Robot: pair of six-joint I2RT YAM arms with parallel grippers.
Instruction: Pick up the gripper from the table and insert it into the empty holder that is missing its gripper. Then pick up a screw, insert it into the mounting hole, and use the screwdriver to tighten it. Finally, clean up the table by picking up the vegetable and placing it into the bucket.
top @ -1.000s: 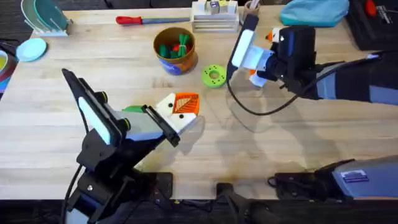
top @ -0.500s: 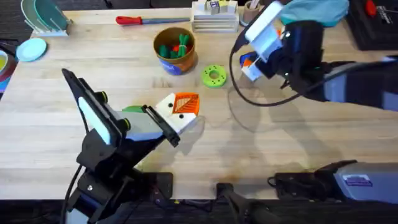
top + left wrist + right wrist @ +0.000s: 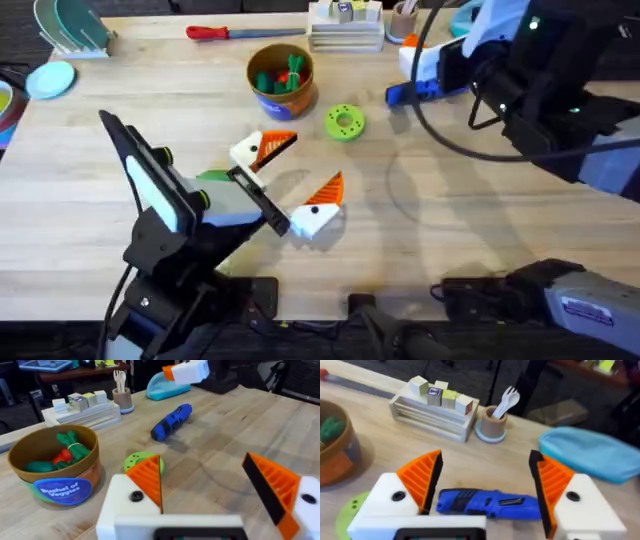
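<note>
My left gripper [image 3: 290,178] stands open over the table's middle, and both its white holders carry an orange ribbed pad [image 3: 147,480]. A dark screw head [image 3: 136,495] sits in the holder nearer the bucket. At the back right the blue screwdriver [image 3: 420,90] lies on the table. My right gripper [image 3: 487,485] is open just above it, with the screwdriver [image 3: 487,502] showing between its spread fingers. The brown bucket [image 3: 281,80] holds green and red toy vegetables. A flat green sliver [image 3: 212,175], perhaps the vegetable, peeks out beside my left wrist.
A green round disc [image 3: 344,122] lies right of the bucket. Along the back edge are a red-handled tool [image 3: 230,32], a wooden block rack [image 3: 345,25], a cup of utensils [image 3: 405,15] and a blue cloth [image 3: 510,15]. A blue dish [image 3: 50,80] sits far left.
My left gripper has gone from shut to open. The right arm carried the screwdriver back and to the right, set it on the table and let it go.
</note>
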